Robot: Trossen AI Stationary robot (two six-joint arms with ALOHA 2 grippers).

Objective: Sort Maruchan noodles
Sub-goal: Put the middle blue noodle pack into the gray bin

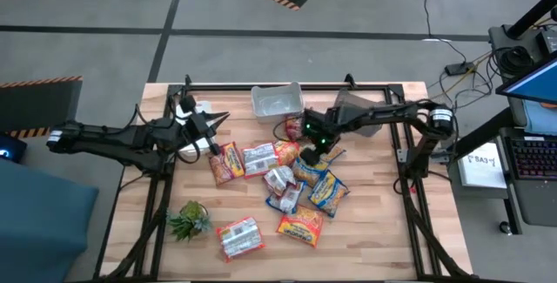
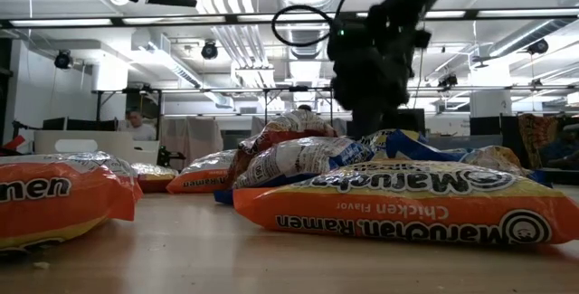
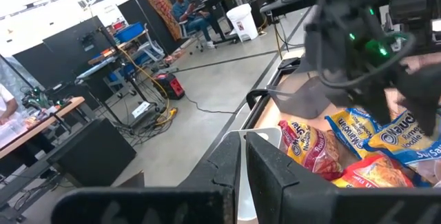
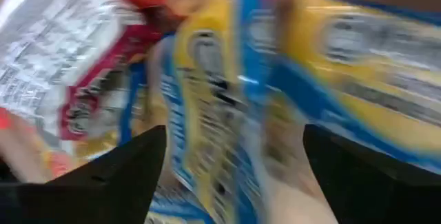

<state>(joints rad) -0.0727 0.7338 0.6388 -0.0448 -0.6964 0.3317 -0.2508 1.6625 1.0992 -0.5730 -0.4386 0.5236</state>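
Currently right gripper (image 1: 311, 156), fingers spread wide, hangs over a blue-and-yellow packet (image 4: 227, 114) in the Maruchan noodles (image 1: 278, 178) heaped mid-table. Left gripper (image 1: 214, 133), fingers together, waits beside the pile. Risk: overlapping crinkly packets, so closing may pinch two or slip.

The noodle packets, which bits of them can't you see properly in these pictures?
- High view: the right gripper covers part of the blue-and-yellow packet under it.
- Right wrist view: the packets are smeared by blur, so no words can be read.
- Low view: the orange chicken packet hides the pile behind it.
- High view: the print on the white packet is too small.
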